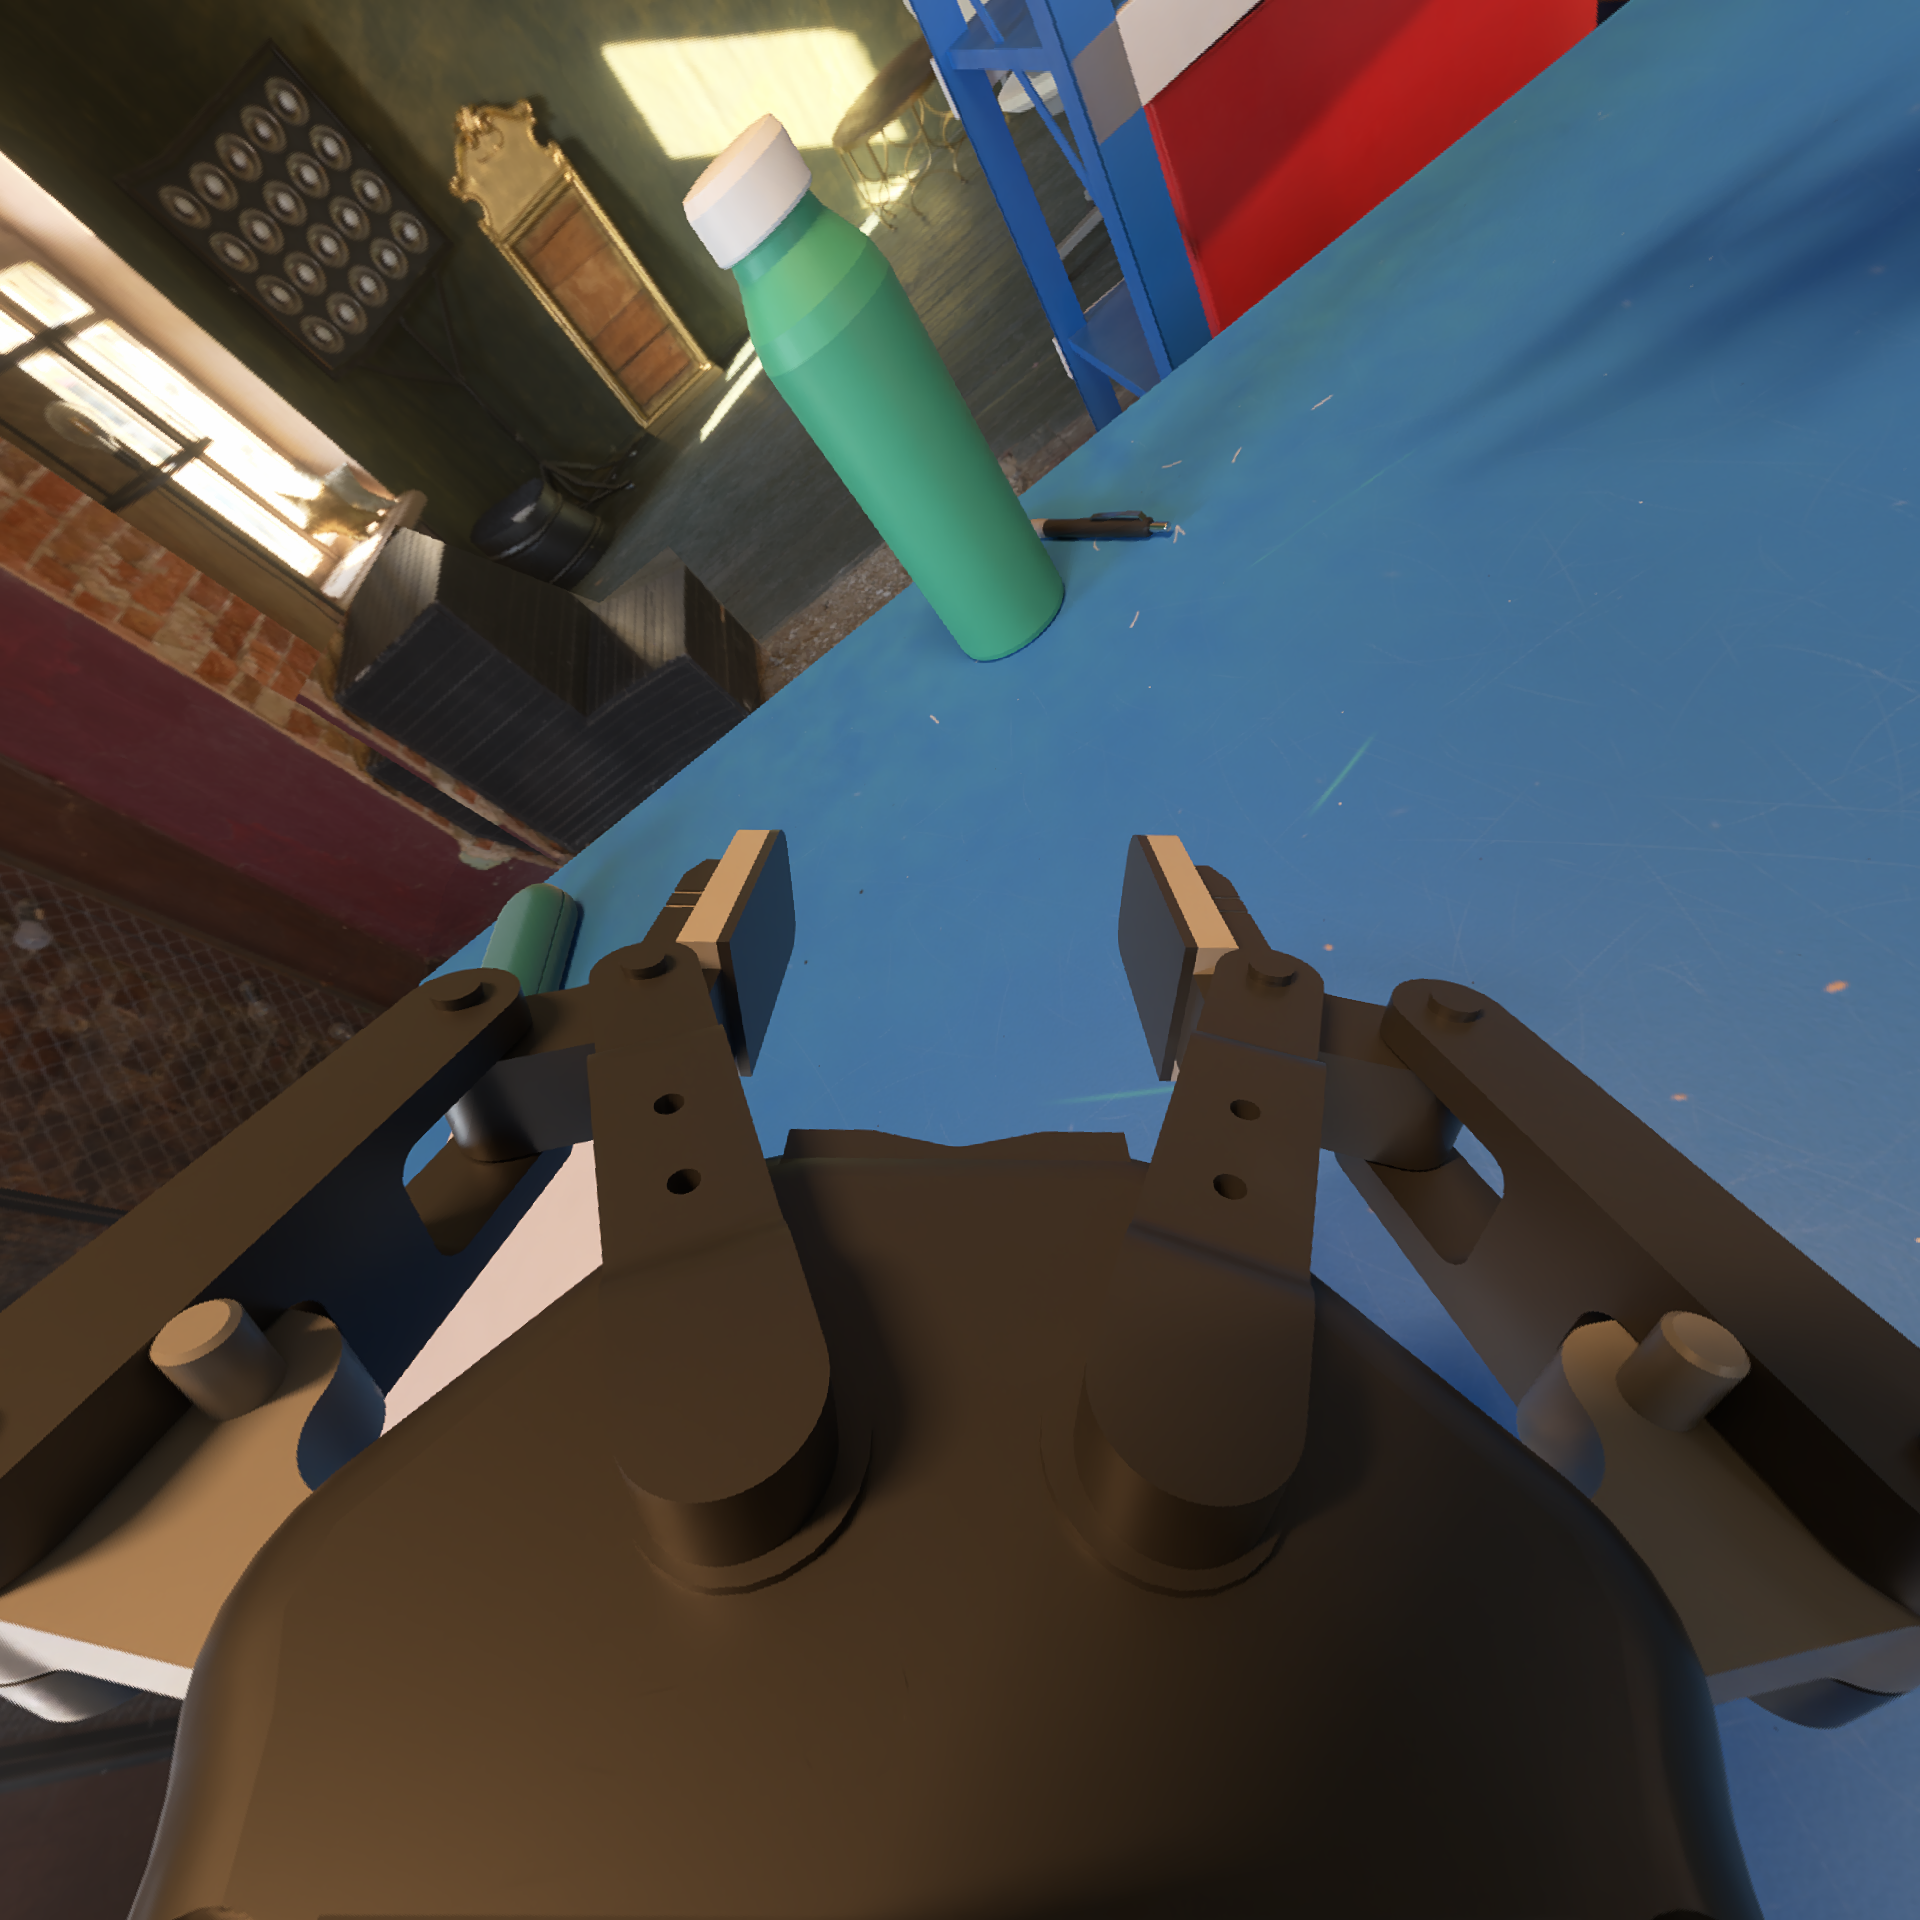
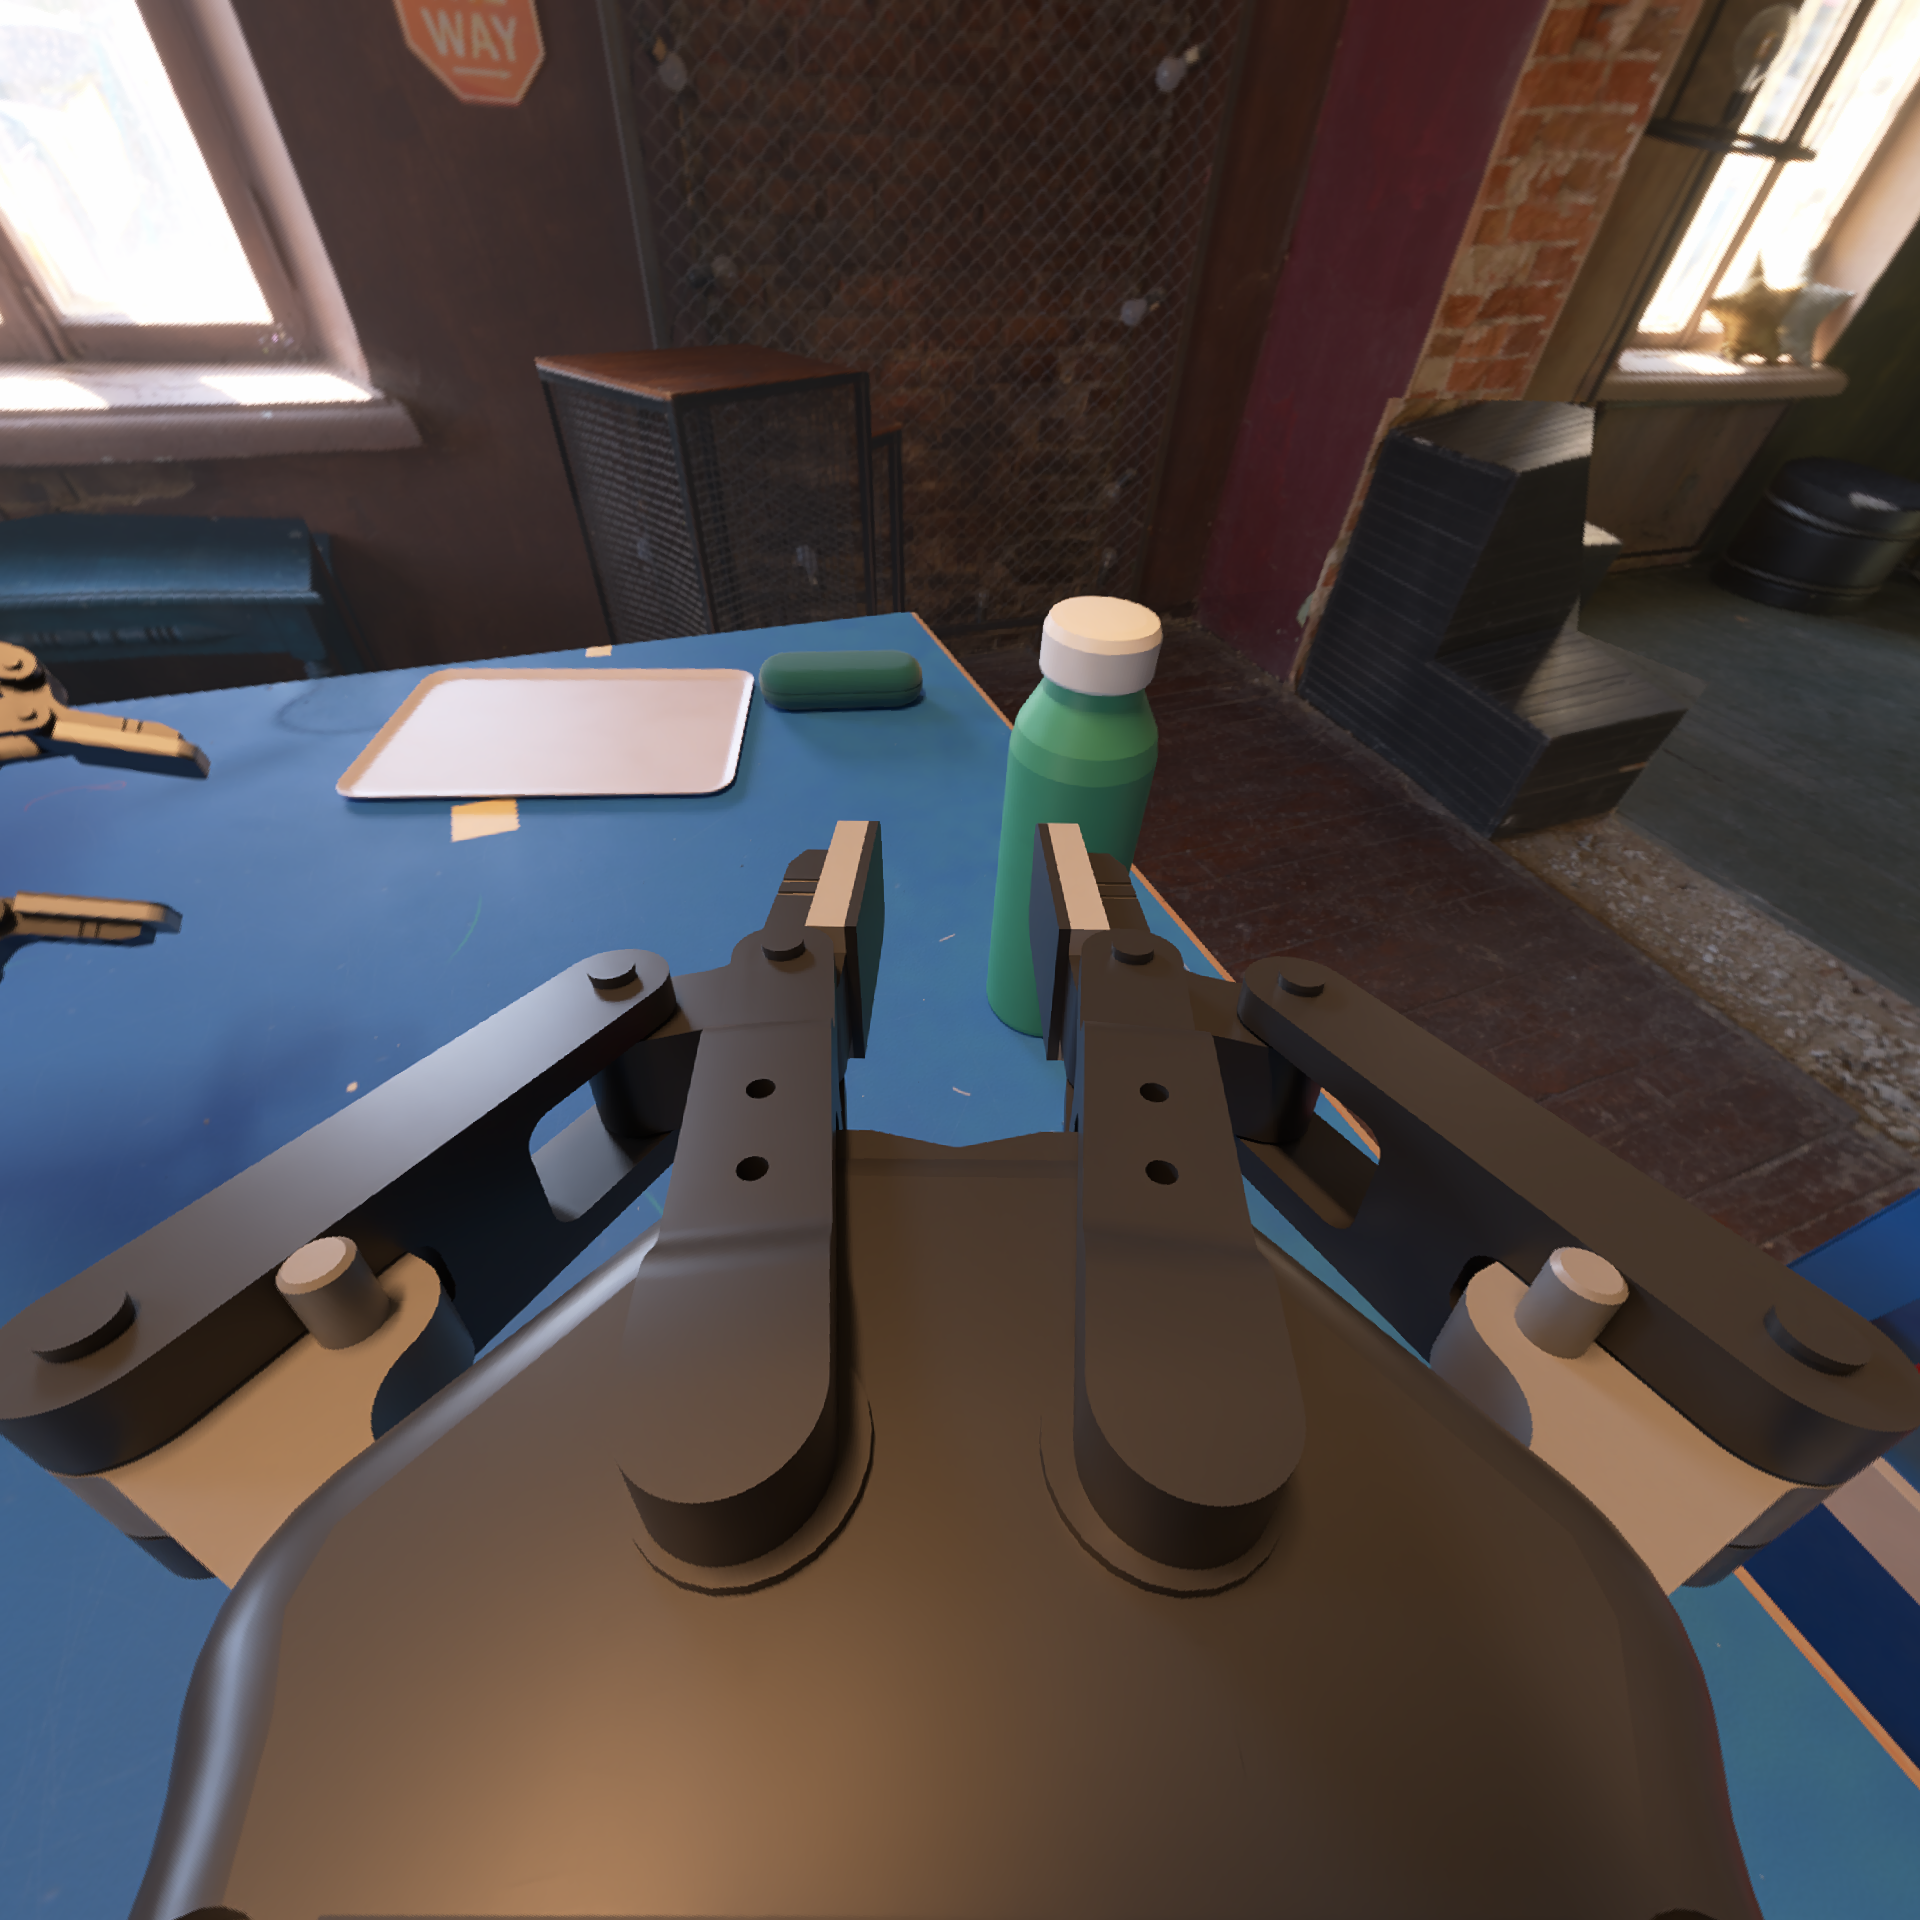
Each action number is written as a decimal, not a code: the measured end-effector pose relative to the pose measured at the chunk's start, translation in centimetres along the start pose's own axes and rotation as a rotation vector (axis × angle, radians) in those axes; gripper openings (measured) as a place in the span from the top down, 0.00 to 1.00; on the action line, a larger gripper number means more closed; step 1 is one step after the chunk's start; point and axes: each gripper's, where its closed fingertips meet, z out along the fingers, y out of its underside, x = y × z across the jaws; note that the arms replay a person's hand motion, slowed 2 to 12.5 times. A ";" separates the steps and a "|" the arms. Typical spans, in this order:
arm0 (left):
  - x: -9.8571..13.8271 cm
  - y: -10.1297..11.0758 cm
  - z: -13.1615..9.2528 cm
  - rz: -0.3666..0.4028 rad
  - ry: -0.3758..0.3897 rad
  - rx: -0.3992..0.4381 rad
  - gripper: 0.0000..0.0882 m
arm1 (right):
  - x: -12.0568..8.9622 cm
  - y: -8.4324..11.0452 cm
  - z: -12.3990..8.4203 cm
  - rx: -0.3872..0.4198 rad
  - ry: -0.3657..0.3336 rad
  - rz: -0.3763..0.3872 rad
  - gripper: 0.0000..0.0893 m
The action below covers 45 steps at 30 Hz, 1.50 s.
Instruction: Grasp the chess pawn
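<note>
Your L gripper [image 1: 956, 914] is spread wide over bare blue table [image 1: 1455, 831], nothing between the pads. R gripper [image 2: 956, 914] sits narrower but still parted, empty, w/ green bottle [image 2: 1070, 831] just beyond its tips near the table edge. Pawn: not visible in either view. White tray [image 2: 551, 732] and green case [image 2: 840, 681] lie at the far side.

Left gripper [image 1: 956, 925] hangs over the table with its jaws spread wide, nothing between them. Right gripper [image 2: 958, 914] sits narrower, jaws parted, also empty.
</note>
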 end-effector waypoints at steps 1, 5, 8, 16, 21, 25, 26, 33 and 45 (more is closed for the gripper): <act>0.0 0.0 0.0 0.000 0.000 0.000 0.36 | -0.1 0.2 0.0 -0.005 -0.008 -0.008 0.71; 0.0 0.0 0.0 0.002 0.002 -0.001 0.36 | -0.4 0.9 0.1 -0.025 -0.032 -0.044 0.71; 0.0 0.1 0.1 0.002 0.002 -0.002 0.36 | -0.5 1.5 0.1 -0.040 -0.040 -0.074 0.71; 0.2 0.1 0.1 0.004 0.007 -0.003 0.36 | -0.6 3.4 0.1 -0.075 -0.058 -0.133 0.71; 0.2 0.1 0.2 0.006 0.010 -0.005 0.36 | -1.0 4.6 0.1 -0.087 -0.094 -0.131 0.71; 0.3 0.2 0.2 0.007 0.011 -0.007 0.36 | -1.2 5.6 0.1 -0.095 -0.116 -0.117 0.71; 0.3 0.2 0.2 0.008 0.011 -0.007 0.36 | -1.2 5.8 0.1 -0.098 -0.119 -0.114 0.71; 0.5 0.2 0.3 0.012 0.014 -0.010 0.36 | -0.9 7.2 0.2 -0.114 -0.111 -0.108 0.71; 0.7 0.3 0.4 0.022 0.016 -0.016 0.36 | -0.7 9.7 0.4 -0.175 -0.109 -0.035 0.70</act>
